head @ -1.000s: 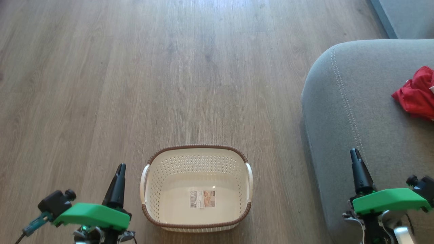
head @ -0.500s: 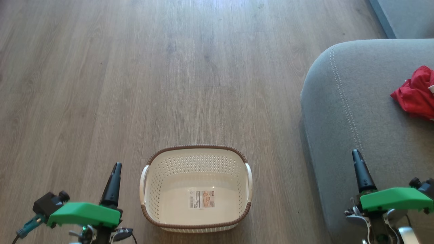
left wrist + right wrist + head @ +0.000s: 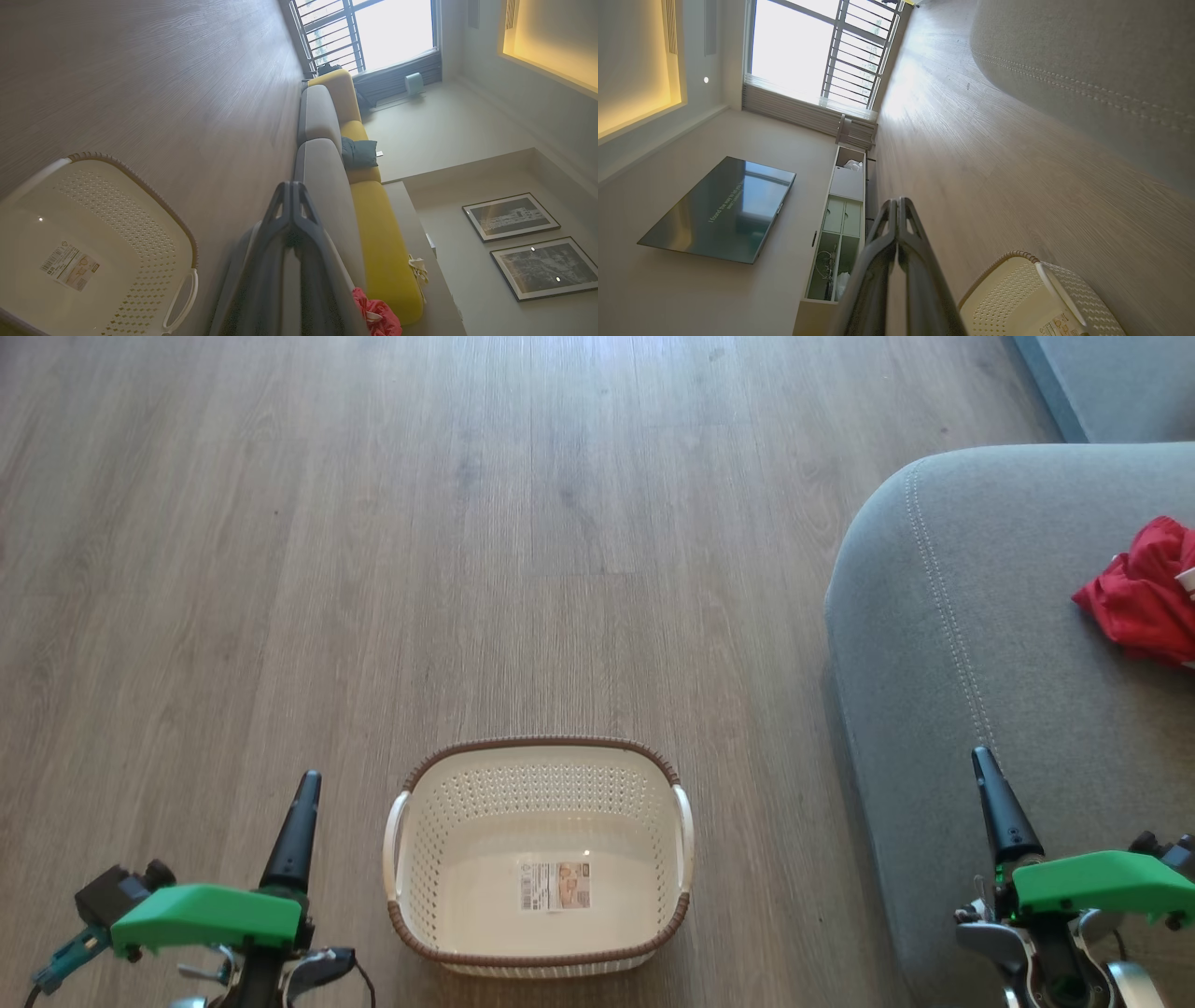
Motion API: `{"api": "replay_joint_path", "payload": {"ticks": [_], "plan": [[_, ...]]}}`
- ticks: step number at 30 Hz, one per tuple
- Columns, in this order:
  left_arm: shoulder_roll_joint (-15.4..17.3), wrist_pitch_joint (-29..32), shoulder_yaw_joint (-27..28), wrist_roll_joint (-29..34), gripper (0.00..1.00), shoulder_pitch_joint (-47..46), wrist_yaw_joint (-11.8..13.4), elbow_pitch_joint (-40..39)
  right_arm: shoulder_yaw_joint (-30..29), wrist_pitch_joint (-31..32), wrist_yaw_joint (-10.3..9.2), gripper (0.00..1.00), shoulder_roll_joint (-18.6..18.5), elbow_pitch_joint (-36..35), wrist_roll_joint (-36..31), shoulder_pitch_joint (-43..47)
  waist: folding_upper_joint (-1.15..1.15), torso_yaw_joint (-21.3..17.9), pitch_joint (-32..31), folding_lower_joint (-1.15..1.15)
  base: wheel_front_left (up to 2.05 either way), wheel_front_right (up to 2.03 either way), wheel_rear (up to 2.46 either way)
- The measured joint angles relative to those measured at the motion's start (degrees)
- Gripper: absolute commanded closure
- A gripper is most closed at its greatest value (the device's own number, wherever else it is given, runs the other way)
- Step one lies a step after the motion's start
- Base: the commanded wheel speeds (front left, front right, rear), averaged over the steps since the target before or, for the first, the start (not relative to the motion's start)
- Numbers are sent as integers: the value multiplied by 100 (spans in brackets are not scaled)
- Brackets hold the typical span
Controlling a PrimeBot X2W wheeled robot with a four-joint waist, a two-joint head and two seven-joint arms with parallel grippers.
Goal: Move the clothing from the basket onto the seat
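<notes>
Left gripper [image 3: 304, 791], fingers pressed together on nothing, hangs over the wood floor [image 3: 560, 523] just beside the white laundry basket [image 3: 541, 744]. Right gripper [image 3: 983, 767], likewise closed and unladen, hovers at the edge of the grey seat [image 3: 934, 644], where the red clothing [image 3: 1134, 602] lies.

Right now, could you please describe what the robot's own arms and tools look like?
The left tool and the right tool each have two long, dark, tapering fingers with triangular cut-outs near the ends. Behind each sits a bright green cover over silvery metal parts. Beside the left one, a black block carries a teal cable plug.
</notes>
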Motion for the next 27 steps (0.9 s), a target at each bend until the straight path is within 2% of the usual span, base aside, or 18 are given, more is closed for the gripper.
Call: {"api": "replay_joint_path", "payload": {"ticks": [27], "plan": [[-2,456,244,-1720,100,-112,-56,155,-174,457,-1,100,0,204,1735,-176,0,-37,-14,0,0,0,0]]}}
